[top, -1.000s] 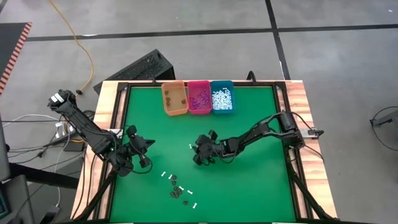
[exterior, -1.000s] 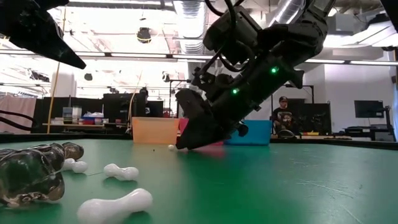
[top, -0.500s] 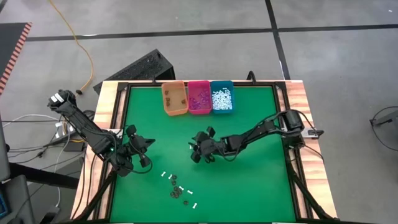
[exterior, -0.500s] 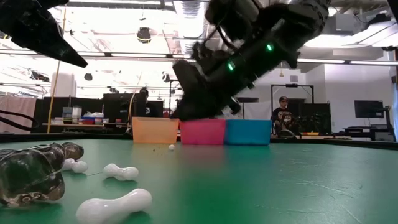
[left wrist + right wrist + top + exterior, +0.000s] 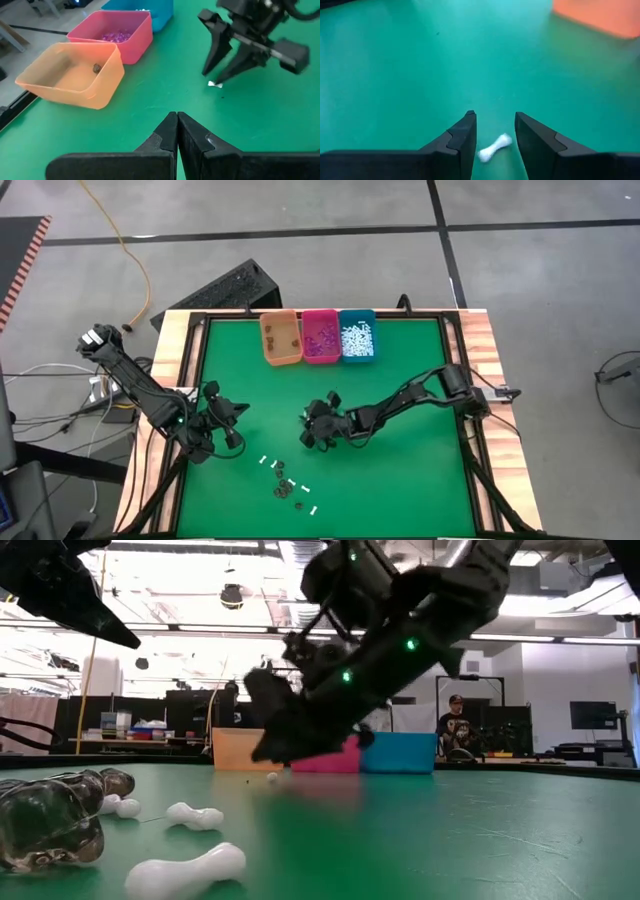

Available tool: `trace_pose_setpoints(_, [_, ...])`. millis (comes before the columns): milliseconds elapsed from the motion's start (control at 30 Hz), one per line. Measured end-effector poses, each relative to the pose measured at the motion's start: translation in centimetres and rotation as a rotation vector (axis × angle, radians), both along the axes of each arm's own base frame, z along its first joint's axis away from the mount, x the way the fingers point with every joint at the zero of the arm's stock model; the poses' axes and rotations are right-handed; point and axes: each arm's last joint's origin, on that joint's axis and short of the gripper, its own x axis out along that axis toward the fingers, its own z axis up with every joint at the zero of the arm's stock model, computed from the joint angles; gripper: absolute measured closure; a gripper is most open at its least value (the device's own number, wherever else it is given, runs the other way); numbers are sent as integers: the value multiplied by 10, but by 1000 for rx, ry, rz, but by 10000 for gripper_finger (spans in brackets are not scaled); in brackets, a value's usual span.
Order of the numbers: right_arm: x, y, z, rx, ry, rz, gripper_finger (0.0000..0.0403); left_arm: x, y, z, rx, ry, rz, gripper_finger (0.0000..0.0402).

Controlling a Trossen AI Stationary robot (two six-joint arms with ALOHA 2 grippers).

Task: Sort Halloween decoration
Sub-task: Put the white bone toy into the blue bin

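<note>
L arm: parked at desk (image 5: 400,480) L side, left end effector (image 5: 222,420) idle, fingers pressed together w/ nothing between them (left wrist view). No change there vs 1.0 s and 0.5 s ago.

Loose pile of Halloween decoration (image 5: 287,480) lay near front edge, center-left: white bones + dark bits, untouched over the last sec. In low view the same pieces sat close to lens, e.g. a white bone (image 5: 185,871).

Bins along far edge, L to R: orange bin (image 5: 281,338) w/ a few dark bits, pink bin (image 5: 321,335) w/ purple bits, teal bin (image 5: 357,334) w/ white bones. So sort was mostly done already; remainder = front pile + one stray.

R arm: main change. Over last sec right end effector (image 5: 316,426) had shifted left and dropped back down toward the lone white bone (image 5: 495,147) mid-desk, after lifting at 0.5 s ago. Right wrist view showed fingers parted, straddling the bone, which lay on the desk between the tips, not gripped. Same bone visible from left wrist cam (image 5: 215,84) right at R fingertips.

Judgement: prev. attempt likely missed; this was a re-approach. Next = close on bone, carry to teal bin. Risk: small piece could squirt out on closing.
</note>
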Motion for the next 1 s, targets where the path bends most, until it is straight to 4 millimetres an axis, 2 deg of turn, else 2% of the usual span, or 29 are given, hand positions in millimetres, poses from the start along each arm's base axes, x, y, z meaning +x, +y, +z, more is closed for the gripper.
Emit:
trace_pose_setpoints(267, [3,14,-28,52,22,-33,240,0,0,0,-2,1,1,401])
trace_pose_setpoints(400, [-1,19,-37,58,65,-70,264,0,0,0,1,6,0,401])
trace_pose_setpoints(700, [-6,21,-41,16,110,-78,380,0,0,0,2,5,1,401])
trace_pose_setpoints(900, [-5,21,-40,6,101,-69,381,0,0,0,2,5,0,401])
trace_pose_setpoints(1000, [-5,23,-32,-13,89,-65,387,0,0,-1,0,8,-2,401])
